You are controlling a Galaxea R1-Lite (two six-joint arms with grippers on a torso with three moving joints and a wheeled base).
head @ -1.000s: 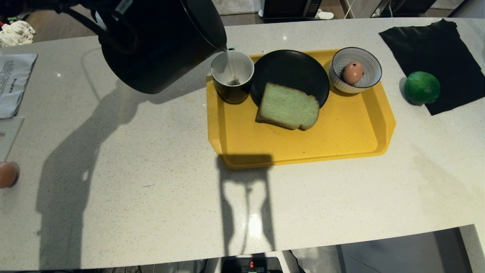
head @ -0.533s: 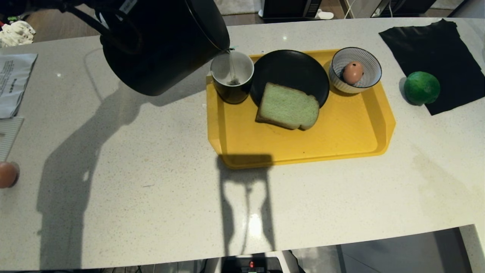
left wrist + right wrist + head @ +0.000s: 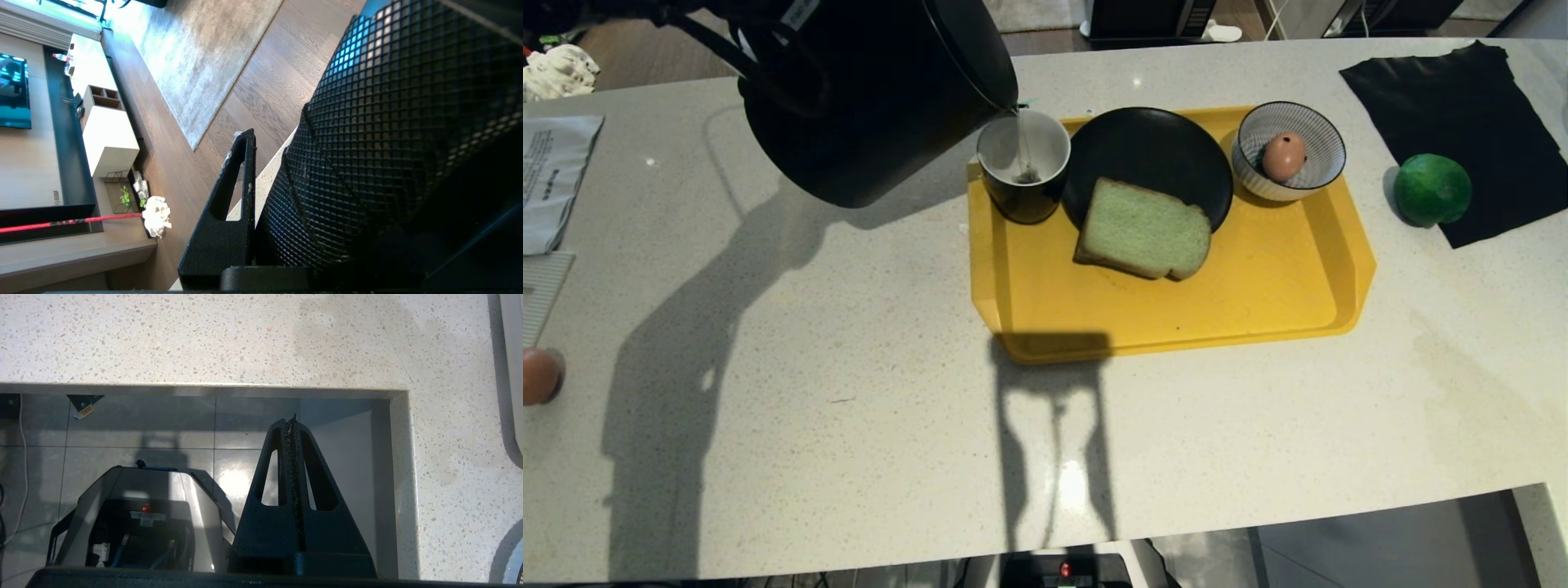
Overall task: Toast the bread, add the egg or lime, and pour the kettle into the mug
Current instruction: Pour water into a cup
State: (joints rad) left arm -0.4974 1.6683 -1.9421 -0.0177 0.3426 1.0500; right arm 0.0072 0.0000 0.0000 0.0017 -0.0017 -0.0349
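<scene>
Fingers of the left gripper are clamped on the kettle, one finger showing black beside the kettle's gridded handle in the left wrist view. Up at the table's far left the kettle hangs tipped, its steel-rimmed lip right over the mug, and a thin stream of water runs down into the white inside where the tea bag sits. That mug stands in the far left corner of the yellow tray, touching the black plate beside it. On the plate's near edge lies the bread, half on the plate and half overhanging the tray. In the tray's far right corner sits the striped bowl with the egg inside. Off the tray, toward the table's right edge, the lime rests on the near edge of a black cloth. A second egg pokes in at the table's left edge, with a paper sheet farther back along that edge. Over on the other side, the right gripper hangs out past the table's near edge above the tiled floor, fingers pressed tight together, holding nothing.
</scene>
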